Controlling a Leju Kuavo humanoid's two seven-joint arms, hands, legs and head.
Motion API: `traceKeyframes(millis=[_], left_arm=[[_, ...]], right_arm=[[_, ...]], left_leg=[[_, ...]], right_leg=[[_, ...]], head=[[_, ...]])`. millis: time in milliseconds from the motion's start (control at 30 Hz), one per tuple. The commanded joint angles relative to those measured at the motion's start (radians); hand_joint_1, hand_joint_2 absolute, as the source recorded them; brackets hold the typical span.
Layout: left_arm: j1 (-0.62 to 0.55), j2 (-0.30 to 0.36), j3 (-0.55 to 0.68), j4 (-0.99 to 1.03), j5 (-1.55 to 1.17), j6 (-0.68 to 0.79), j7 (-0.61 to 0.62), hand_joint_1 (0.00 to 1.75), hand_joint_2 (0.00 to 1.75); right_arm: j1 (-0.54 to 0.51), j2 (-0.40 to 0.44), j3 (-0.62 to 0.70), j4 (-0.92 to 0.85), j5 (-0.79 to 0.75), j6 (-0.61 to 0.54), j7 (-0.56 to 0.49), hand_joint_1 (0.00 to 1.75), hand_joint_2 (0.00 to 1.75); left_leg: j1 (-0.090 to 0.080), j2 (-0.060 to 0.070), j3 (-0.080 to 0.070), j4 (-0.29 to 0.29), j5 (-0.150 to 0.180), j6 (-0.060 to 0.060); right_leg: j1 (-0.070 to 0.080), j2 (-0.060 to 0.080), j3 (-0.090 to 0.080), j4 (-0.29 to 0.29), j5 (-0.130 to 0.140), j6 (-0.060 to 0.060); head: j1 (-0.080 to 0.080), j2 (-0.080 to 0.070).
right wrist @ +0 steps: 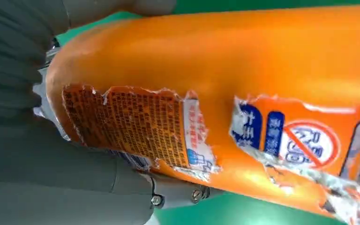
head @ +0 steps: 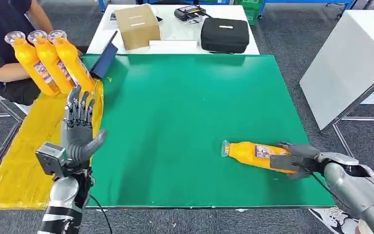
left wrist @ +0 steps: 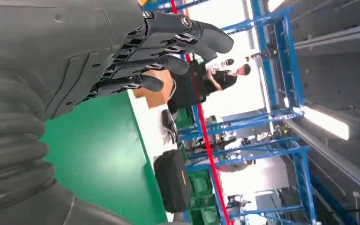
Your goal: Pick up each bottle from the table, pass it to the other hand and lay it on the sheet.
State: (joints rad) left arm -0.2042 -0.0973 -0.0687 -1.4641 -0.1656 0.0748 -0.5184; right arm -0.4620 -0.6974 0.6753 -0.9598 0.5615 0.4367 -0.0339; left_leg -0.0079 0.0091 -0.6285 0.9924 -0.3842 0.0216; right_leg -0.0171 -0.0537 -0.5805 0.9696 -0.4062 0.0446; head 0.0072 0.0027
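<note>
An orange bottle (head: 253, 154) lies on its side on the green surface (head: 185, 122), toward the robot's right and near the front edge, its clear cap end pointing toward the middle of the surface. The right hand (head: 292, 161) is wrapped around the bottle's base end, fingers above and below it, so this hand grips the bottle while the bottle rests on the green top. In the right wrist view the bottle (right wrist: 225, 93) sits close against the grey hand (right wrist: 51, 154), its torn paper label showing printed text and a blue and red mark, with green visible beneath. The left hand (head: 79, 129) is raised above the left part of the surface, fingers straight and spread, thumb out to the side, holding nothing; in the left wrist view its dark fingers (left wrist: 168, 47) stretch out apart above the green top. To the left lies the yellow sheet (head: 24, 161), running along the green surface's left edge. At its far end, 3 orange bottles (head: 48, 61) stand side by side, touching each other, caps pointing up. A person (head: 5, 44) in dark clothing sits just beyond them. Behind the green surface stands a white table (head: 175, 36) carrying a cardboard box (head: 137, 25) and a black case (head: 224, 35).
</note>
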Motion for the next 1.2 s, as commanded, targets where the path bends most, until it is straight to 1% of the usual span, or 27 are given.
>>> traceKeyframes(millis=[33,67,133,200,300,333,400,433,467,500,533,567,600,633,667,700,733,800,833,867,933,1000,1033,1067,1100,1133,1200], left_arm=[[-0.068,0.025,-0.051,0.123,0.010,0.004,0.000,0.00,1.75],[-0.067,0.025,-0.050,0.121,0.015,0.004,0.002,0.00,1.75],[-0.062,0.029,-0.049,0.116,0.019,0.005,0.003,0.00,1.75],[-0.048,0.032,-0.042,0.100,0.020,0.006,0.003,0.00,1.75],[-0.009,0.031,-0.020,0.060,0.022,0.007,0.003,0.00,1.75],[0.011,0.028,-0.008,0.037,0.017,0.009,0.005,0.00,1.75],[0.057,0.026,0.013,-0.011,0.011,0.012,0.009,0.00,1.75],[0.091,0.025,0.030,-0.050,0.015,0.003,0.015,0.00,1.75],[0.123,0.022,0.047,-0.085,0.015,-0.005,0.019,0.00,1.75],[0.147,0.016,0.063,-0.111,0.021,-0.027,0.022,0.00,1.75],[0.173,0.006,0.080,-0.136,0.019,-0.043,0.021,0.00,1.75],[0.184,0.001,0.083,-0.141,0.008,-0.047,0.013,0.00,1.75],[0.187,-0.004,0.083,-0.139,0.003,-0.049,0.011,0.00,1.75],[0.187,-0.007,0.077,-0.132,0.003,-0.058,0.008,0.00,1.75],[0.184,-0.008,0.073,-0.126,0.004,-0.063,0.007,0.00,1.75],[0.184,-0.007,0.068,-0.124,0.006,-0.071,0.005,0.00,1.75],[0.186,-0.003,0.058,-0.122,0.030,-0.107,0.006,0.00,1.75],[0.188,-0.003,0.049,-0.117,0.075,-0.164,0.020,0.00,1.75],[0.190,-0.005,0.044,-0.112,0.100,-0.193,0.029,0.00,1.75],[0.189,-0.006,0.039,-0.107,0.125,-0.219,0.041,0.00,1.75],[0.185,-0.009,0.030,-0.091,0.182,-0.269,0.067,0.00,1.75],[0.185,-0.011,0.028,-0.089,0.181,-0.269,0.067,0.00,1.75],[0.185,-0.011,0.028,-0.089,0.181,-0.269,0.067,0.00,1.75],[0.185,-0.011,0.028,-0.089,0.181,-0.269,0.067,0.00,1.75],[0.182,-0.006,0.022,-0.082,0.219,-0.303,0.082,0.00,1.75],[0.182,-0.004,0.016,-0.076,0.262,-0.343,0.099,0.00,1.75],[0.187,0.000,-0.003,-0.071,0.285,-0.377,0.105,0.00,1.75]], right_arm=[[0.064,-0.016,0.129,0.084,0.001,-0.001,0.016,1.75,1.75],[0.063,-0.017,0.129,0.084,-0.001,-0.002,0.017,1.75,1.75],[0.059,-0.004,0.123,0.096,-0.004,-0.018,0.021,1.75,1.75],[0.045,0.026,0.105,0.124,-0.010,-0.047,0.029,1.75,1.75],[0.011,0.130,0.056,0.207,0.007,-0.124,0.057,1.75,1.75],[-0.001,0.190,0.025,0.250,0.028,-0.183,0.064,1.75,1.75],[-0.014,0.292,-0.056,0.277,0.026,-0.321,0.054,1.75,1.75],[-0.015,0.353,-0.120,0.245,0.015,-0.436,0.025,1.75,1.75],[0.003,0.404,-0.194,0.174,-0.009,-0.522,-0.017,1.75,1.75],[0.055,0.457,-0.294,0.038,-0.047,-0.593,-0.081,1.75,1.75],[0.145,0.519,-0.417,-0.179,-0.147,-0.583,-0.127,1.75,1.75],[0.202,0.546,-0.481,-0.327,-0.234,-0.554,-0.140,1.75,1.75],[0.241,0.557,-0.516,-0.439,-0.273,-0.547,-0.141,1.75,1.75],[0.270,0.566,-0.550,-0.540,-0.316,-0.533,-0.156,1.75,1.75],[0.278,0.571,-0.560,-0.581,-0.325,-0.522,-0.160,1.75,1.75],[0.278,0.573,-0.559,-0.596,-0.330,-0.506,-0.167,1.75,1.75],[0.271,0.594,-0.549,-0.597,-0.330,-0.488,-0.176,1.75,1.75],[0.260,0.619,-0.512,-0.566,-0.308,-0.476,-0.180,1.75,1.75],[0.254,0.630,-0.474,-0.543,-0.276,-0.478,-0.187,1.75,1.75],[0.254,0.643,-0.453,-0.530,-0.266,-0.483,-0.189,1.75,1.75],[0.245,0.662,-0.403,-0.501,-0.245,-0.488,-0.192,1.75,1.75],[0.245,0.668,-0.398,-0.499,-0.240,-0.493,-0.191,1.75,1.75],[0.245,0.668,-0.398,-0.499,-0.240,-0.493,-0.191,1.75,1.75],[0.245,0.668,-0.398,-0.499,-0.240,-0.493,-0.191,1.75,1.75],[0.237,0.670,-0.387,-0.487,-0.242,-0.484,-0.194,1.75,1.75],[0.218,0.680,-0.344,-0.464,-0.226,-0.467,-0.187,1.75,1.75],[0.183,0.710,-0.277,-0.413,-0.207,-0.456,-0.174,1.75,1.75]], left_leg=[[0.003,-0.006,0.006,-0.001,0.000,-0.002],[0.002,-0.006,0.008,0.000,-0.001,-0.001],[0.002,-0.005,0.010,-0.001,-0.003,0.001],[0.003,-0.004,0.011,-0.001,-0.003,0.001],[0.003,-0.001,0.013,-0.002,-0.004,0.000],[0.003,0.000,0.013,-0.003,-0.003,0.000],[0.003,0.006,0.015,-0.002,-0.004,0.001],[0.004,0.008,0.016,-0.003,-0.004,0.000],[0.004,0.010,0.017,-0.002,-0.005,0.000],[0.004,0.017,0.018,-0.003,-0.006,-0.001],[0.004,0.021,0.017,-0.003,-0.006,-0.001],[0.003,0.020,0.014,-0.002,-0.005,-0.001],[0.003,0.025,0.015,-0.002,-0.005,-0.002],[0.003,0.023,0.011,-0.002,-0.004,-0.004],[0.004,0.023,0.008,-0.001,-0.005,-0.005],[0.003,0.018,0.005,-0.001,-0.002,-0.005],[0.004,0.015,0.005,0.000,-0.002,-0.006],[0.004,0.003,0.001,0.000,0.001,-0.005],[0.005,0.000,0.000,0.000,0.003,-0.006],[0.006,0.000,0.001,-0.001,0.002,-0.006],[0.006,0.005,0.002,-0.001,0.001,-0.006],[0.005,0.003,-0.003,-0.001,0.002,-0.007],[0.005,0.004,-0.001,-0.001,0.001,-0.007],[0.004,0.002,-0.004,-0.001,0.002,-0.007],[0.005,0.003,-0.002,0.000,0.001,-0.008],[0.004,0.002,-0.004,-0.001,0.002,-0.007],[0.004,0.005,-0.003,-0.001,0.002,-0.007]], right_leg=[[0.002,-0.002,0.008,-0.004,-0.001,-0.002],[0.001,-0.003,0.001,-0.002,-0.004,0.000],[0.001,-0.001,0.002,-0.004,-0.004,0.000],[0.002,0.000,0.004,-0.005,-0.004,0.000],[0.002,0.004,0.006,-0.006,-0.003,0.000],[0.002,0.004,0.013,-0.007,-0.002,0.000],[0.003,0.009,0.018,-0.006,-0.001,0.001],[0.003,0.013,0.018,-0.007,0.000,0.000],[0.003,0.013,0.018,-0.006,0.000,0.000],[0.003,0.021,0.017,-0.006,0.002,-0.001],[0.003,0.024,0.015,-0.005,0.003,-0.003],[0.003,0.020,0.013,-0.003,0.002,-0.003],[0.003,0.028,0.010,-0.003,0.003,-0.005],[0.003,0.025,0.007,-0.002,0.004,-0.006],[0.004,0.026,0.003,0.001,0.003,-0.007],[0.003,0.019,0.001,0.001,0.004,-0.006],[0.004,0.018,0.000,0.003,0.002,-0.007],[0.004,0.007,-0.001,0.003,-0.001,-0.005],[0.005,0.003,-0.001,0.002,0.000,-0.005],[0.005,0.004,0.001,0.002,-0.001,-0.006],[0.005,0.009,0.001,0.002,-0.001,-0.006],[0.005,0.005,-0.004,0.002,0.001,-0.006],[0.005,0.009,-0.003,0.002,0.000,-0.007],[0.004,0.005,-0.005,0.002,0.000,-0.006],[0.004,0.007,-0.004,0.003,-0.001,-0.007],[0.004,0.004,-0.005,0.002,0.000,-0.006],[0.004,0.008,-0.005,0.002,0.000,-0.006]], head=[[0.000,0.000],[0.000,0.000],[0.000,0.000],[0.000,0.000],[0.000,0.000],[0.000,0.000],[0.000,0.000],[0.000,0.000],[0.000,0.000],[0.000,0.000],[0.000,0.000],[0.001,0.000],[0.000,0.000],[0.001,0.000],[0.000,0.000],[-0.001,0.000],[-0.002,0.000],[-0.002,0.000],[-0.001,0.000],[0.000,0.000],[-0.001,0.000],[-0.001,0.000],[-0.001,0.000],[-0.001,0.000],[-0.001,0.000],[-0.001,0.000],[-0.001,0.000]])
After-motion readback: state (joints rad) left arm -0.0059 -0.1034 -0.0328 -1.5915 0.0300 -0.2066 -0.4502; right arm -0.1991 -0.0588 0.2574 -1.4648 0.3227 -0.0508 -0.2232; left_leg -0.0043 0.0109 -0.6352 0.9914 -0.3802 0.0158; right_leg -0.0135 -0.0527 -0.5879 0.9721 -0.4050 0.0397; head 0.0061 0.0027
